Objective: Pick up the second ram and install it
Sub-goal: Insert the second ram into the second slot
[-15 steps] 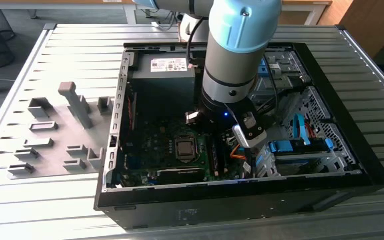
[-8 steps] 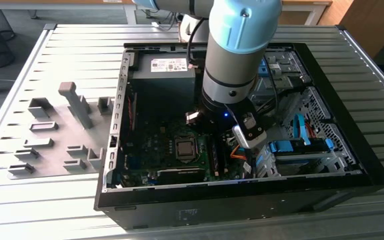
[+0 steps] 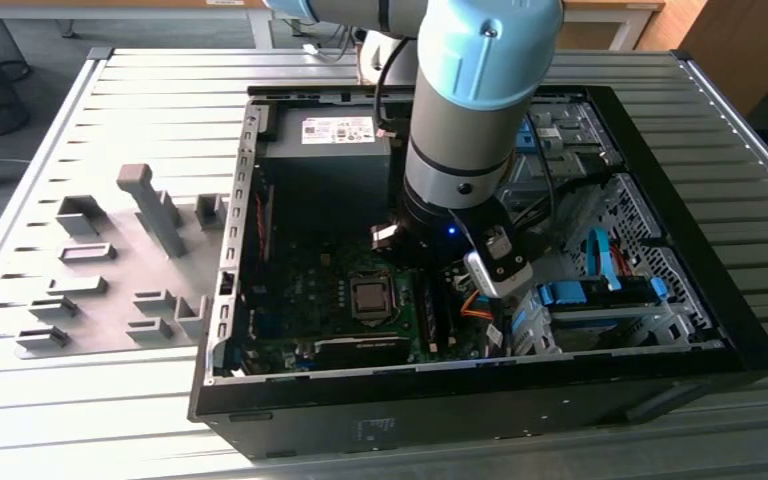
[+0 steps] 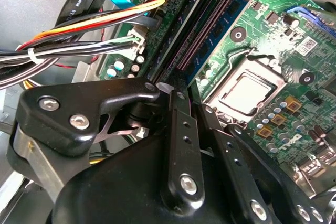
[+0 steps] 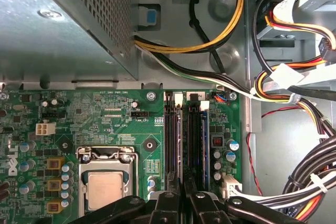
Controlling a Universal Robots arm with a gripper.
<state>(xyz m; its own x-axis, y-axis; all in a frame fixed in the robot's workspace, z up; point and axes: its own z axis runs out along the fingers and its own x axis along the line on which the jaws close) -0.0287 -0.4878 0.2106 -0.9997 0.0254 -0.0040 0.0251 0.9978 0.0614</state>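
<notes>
The second ram (image 4: 220,31) is a blue-green stick with black chips. It stands on edge in the long black slots (image 5: 171,140) beside the processor socket (image 5: 105,187), and it is also a thin blue strip (image 5: 204,129) in the first wrist view. My gripper (image 4: 195,109) is low inside the open computer case, right over the near end of the slot rows. Its black fingers (image 4: 181,129) are drawn close together, and the stick's near end runs in under them. In the exterior view the arm's wrist (image 3: 454,215) hides the fingertips.
Bundled cables (image 5: 294,98) run beside the slots, and the power supply box (image 5: 68,19) sits beyond the motherboard. The black case wall (image 3: 491,395) rings the work area. Grey holder blocks (image 3: 157,210) stand on the slatted table at the exterior view's left.
</notes>
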